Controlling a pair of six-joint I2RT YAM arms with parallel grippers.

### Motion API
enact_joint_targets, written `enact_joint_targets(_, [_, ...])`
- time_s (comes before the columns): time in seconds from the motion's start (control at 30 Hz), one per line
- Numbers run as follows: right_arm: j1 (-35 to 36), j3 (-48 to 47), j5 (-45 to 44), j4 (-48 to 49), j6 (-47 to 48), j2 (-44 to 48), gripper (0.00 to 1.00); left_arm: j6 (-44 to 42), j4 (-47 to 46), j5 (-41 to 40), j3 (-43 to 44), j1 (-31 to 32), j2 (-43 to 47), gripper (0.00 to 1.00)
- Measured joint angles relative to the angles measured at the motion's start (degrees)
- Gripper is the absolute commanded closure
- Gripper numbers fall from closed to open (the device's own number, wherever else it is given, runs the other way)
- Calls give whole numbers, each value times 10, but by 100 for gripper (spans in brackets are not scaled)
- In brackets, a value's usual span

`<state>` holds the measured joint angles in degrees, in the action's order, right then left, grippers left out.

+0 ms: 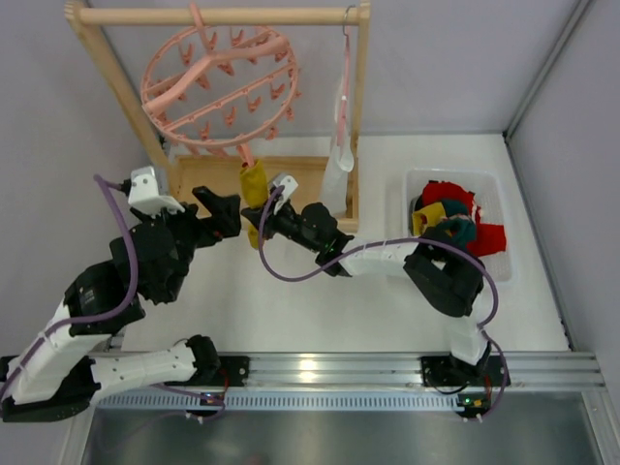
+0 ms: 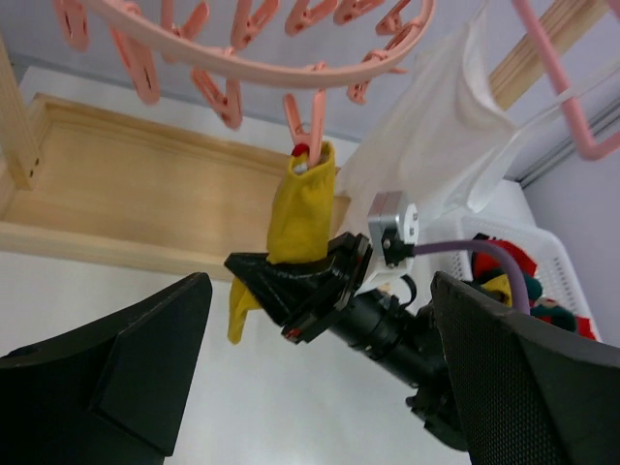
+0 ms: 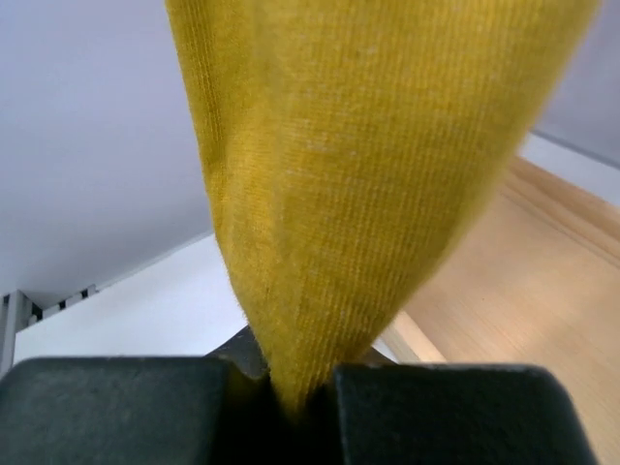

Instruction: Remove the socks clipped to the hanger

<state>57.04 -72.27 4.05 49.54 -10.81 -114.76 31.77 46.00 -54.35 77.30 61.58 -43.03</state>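
The round pink hanger hangs by its hook from the wooden rack's top bar. One mustard yellow sock hangs from a peg at its near rim; it also shows in the left wrist view, clipped at its top. My right gripper is shut on the lower part of this sock, the fabric pinched between its fingers. My left gripper is open and empty, just left of the sock, its fingers spread wide. Several red, yellow and teal socks lie in the white bin.
The wooden rack frame stands at the back with a wooden base tray. A slim pink hanger with white cloth hangs at its right end. The white bin sits at the right. Grey walls close both sides.
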Motion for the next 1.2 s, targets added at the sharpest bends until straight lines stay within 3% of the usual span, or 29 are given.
enact_joint_targets(0.17, [7, 36, -3, 17, -8, 50, 100, -12, -31, 9, 79, 0, -70, 2])
enact_joint_targets(0.5, [16, 83, 5, 26, -33, 111, 100, -72, -130, 59, 136, -11, -169, 2])
enact_joint_targets(0.57, [16, 91, 8, 25, -37, 120, 100, -73, -136, 95, 143, -38, -189, 2])
enact_joint_targets(0.73, [16, 108, 14, 17, -45, 140, 100, -47, -142, 231, 142, -201, -226, 2])
enact_joint_targets(0.83, [16, 108, 15, 12, -44, 144, 100, -25, -144, 299, 135, -266, -236, 2])
enact_joint_targets(1.2, [16, 108, 16, 1, -44, 146, 100, 18, -148, 415, 128, -324, -273, 7])
